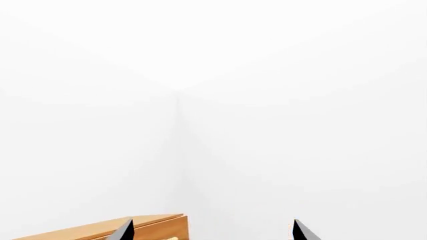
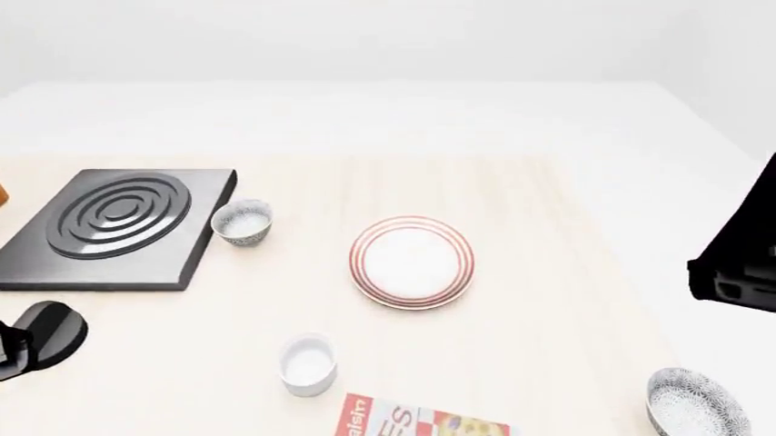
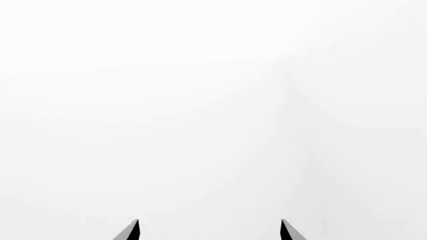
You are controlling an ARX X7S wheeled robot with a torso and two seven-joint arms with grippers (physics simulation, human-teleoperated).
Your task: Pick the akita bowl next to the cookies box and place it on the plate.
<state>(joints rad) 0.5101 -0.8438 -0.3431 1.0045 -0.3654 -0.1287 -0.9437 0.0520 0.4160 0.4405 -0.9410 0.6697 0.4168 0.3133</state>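
Observation:
In the head view the red-and-white cookies box [image 2: 419, 421] lies at the table's near edge, partly cut off. A speckled akita bowl [image 2: 696, 405] sits to its right at the near right corner. The red-ringed plate [image 2: 412, 262] lies in the middle of the table with nothing on it. A second, similar bowl [image 2: 243, 222] stands by the black stove plate. My left gripper [image 1: 213, 232] and right gripper [image 3: 209, 231] are both open, hold nothing and face white walls. Only dark parts of my left arm [image 2: 36, 336] and right arm [image 2: 740, 259] show in the head view.
A black stove plate with raised rings [image 2: 115, 227] covers the left of the table. A plain white cup [image 2: 307, 363] stands just beyond the cookies box's left end. A brown wooden piece [image 1: 107, 230] shows low in the left wrist view.

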